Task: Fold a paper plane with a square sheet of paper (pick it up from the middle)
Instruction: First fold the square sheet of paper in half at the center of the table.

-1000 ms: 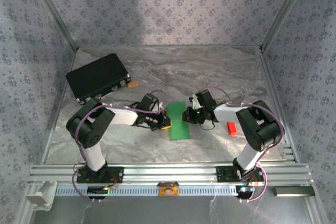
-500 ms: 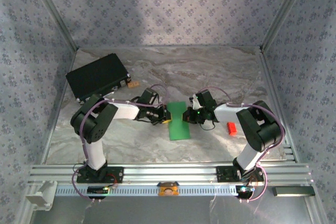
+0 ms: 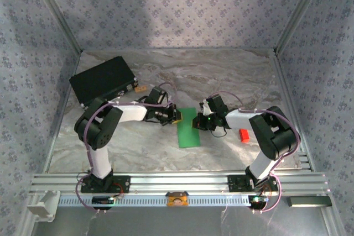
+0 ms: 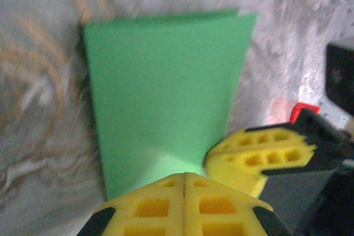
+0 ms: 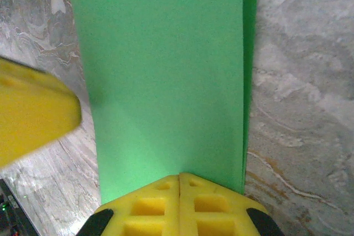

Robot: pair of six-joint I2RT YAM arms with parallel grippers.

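The square sheet of paper [image 3: 188, 128] is bright green and lies flat on the marble table, folded into a long rectangle. One long edge shows a lower layer [image 5: 249, 70] peeking out. My left gripper [image 3: 176, 115] is shut, its tips over the sheet's left edge [image 4: 184, 174]. My right gripper [image 3: 196, 122] is shut too, its tips resting over the sheet's right edge [image 5: 179, 175]. Nothing shows between either pair of jaws. In the left wrist view the sheet [image 4: 166, 87] spreads ahead, with the right gripper's yellow fingers [image 4: 260, 156] beside it. A paper plane is out of view.
A small red block [image 3: 243, 135] lies right of the right gripper. A black rectangular case [image 3: 103, 80] sits at the back left, with a small brown piece [image 3: 141, 88] by its corner. Patterned walls and metal rails enclose the table.
My left gripper has slid away from the bases along the sheet's left edge, toward its far corner. The right gripper and the sheet have stayed put.
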